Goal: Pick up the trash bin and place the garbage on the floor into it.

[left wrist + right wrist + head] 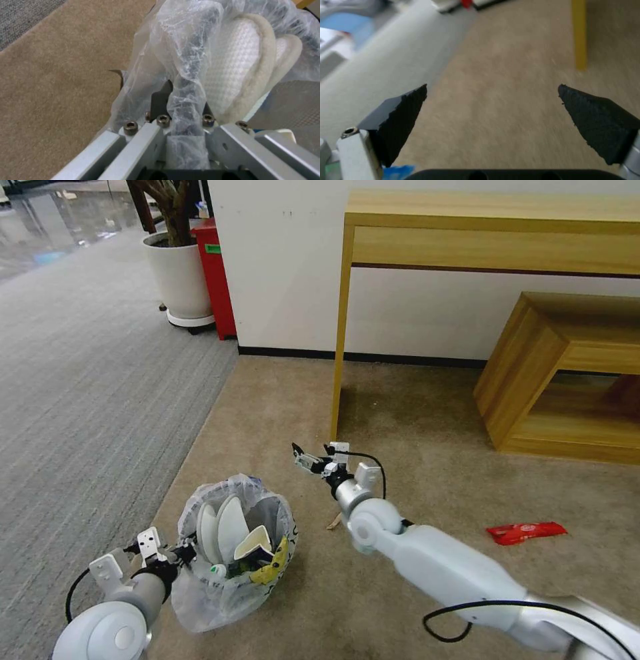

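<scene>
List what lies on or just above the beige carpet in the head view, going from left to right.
left gripper clamped on the bin's bag → trash bin holding white slippers and a paper cup → right gripper, open → wooden stick → red wrapper

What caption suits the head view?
Left gripper holds the trash bin; open right gripper hovers over the floor.

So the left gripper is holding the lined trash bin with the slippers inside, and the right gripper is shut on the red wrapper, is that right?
Not quite. The right gripper holds nothing: the right wrist view shows its jaws wide open over bare floor. In the head view the red wrapper lies on the carpet. The left gripper does grip the trash bin with the slippers.
</scene>
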Robot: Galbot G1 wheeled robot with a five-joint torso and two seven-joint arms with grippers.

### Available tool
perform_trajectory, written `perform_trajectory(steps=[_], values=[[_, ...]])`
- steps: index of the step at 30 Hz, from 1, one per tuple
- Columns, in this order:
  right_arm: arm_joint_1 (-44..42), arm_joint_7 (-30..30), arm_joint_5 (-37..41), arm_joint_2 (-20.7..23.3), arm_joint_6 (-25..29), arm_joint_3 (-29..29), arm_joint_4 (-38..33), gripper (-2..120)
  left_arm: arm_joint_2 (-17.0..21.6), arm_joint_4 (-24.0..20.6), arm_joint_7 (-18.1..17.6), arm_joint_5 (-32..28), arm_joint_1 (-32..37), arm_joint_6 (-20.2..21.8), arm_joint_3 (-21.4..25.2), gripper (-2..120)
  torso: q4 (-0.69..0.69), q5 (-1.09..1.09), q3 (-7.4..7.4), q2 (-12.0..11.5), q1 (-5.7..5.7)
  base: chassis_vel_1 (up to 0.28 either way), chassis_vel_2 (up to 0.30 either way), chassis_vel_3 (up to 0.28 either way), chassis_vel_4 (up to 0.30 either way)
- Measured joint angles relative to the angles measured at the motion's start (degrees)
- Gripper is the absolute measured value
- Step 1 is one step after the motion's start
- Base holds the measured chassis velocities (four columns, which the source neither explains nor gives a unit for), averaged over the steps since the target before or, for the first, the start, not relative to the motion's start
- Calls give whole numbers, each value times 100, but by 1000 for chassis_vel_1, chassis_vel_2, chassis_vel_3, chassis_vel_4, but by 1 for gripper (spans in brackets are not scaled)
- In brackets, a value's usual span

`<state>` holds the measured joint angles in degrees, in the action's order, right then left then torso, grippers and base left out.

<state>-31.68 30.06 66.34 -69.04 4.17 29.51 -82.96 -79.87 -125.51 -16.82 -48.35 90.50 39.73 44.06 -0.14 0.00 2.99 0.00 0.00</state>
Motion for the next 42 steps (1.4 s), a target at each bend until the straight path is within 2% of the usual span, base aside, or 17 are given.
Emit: perform_trajectory(steps=[3,4,7,8,11,14,22,30,42], values=[[-85,711,-33,-321,-413,-64,253,100,0,-44,11,0,48,-19,40,1,-1,0,0,0,0,0,0,0,0],[-85,711,-33,-321,-413,-64,253,100,0,-44,11,0,48,-19,40,1,-1,0,0,0,0,0,0,0,0],[-262,1204,-265,-502,-708,-269,469,100,1,-54,22,9,82,-27,51,1,-2,-1,0,0,0,0,0,0,0],[-262,1204,-265,-502,-708,-269,469,100,1,-54,22,9,82,-27,51,1,-2,-1,0,0,0,0,0,0,0],[-455,1695,-574,-641,-827,-525,811,100,1,-54,31,18,83,-33,41,1,-3,0,0,0,0,0,0,0,0],[-619,1812,-782,-685,-874,-741,1047,100,-13,-38,45,41,77,-36,11,1,-2,-1,0,0,0,0,0,0,0],[-828,1770,-1052,-810,-954,-1044,1653,100,-58,-4,85,112,76,-40,-59,1,-3,0,0,0,0,0,0,0,0],[-783,1501,-1329,-1257,-772,-1183,2598,100,-33,-37,100,108,126,-49,-36,1,-2,0,0,0,0,0,0,0,0],[-622,1216,-1700,-1860,-501,-1304,3459,100,0,12,109,81,106,-81,-26,1,-2,-1,0,0,0,0,0,0,0]])
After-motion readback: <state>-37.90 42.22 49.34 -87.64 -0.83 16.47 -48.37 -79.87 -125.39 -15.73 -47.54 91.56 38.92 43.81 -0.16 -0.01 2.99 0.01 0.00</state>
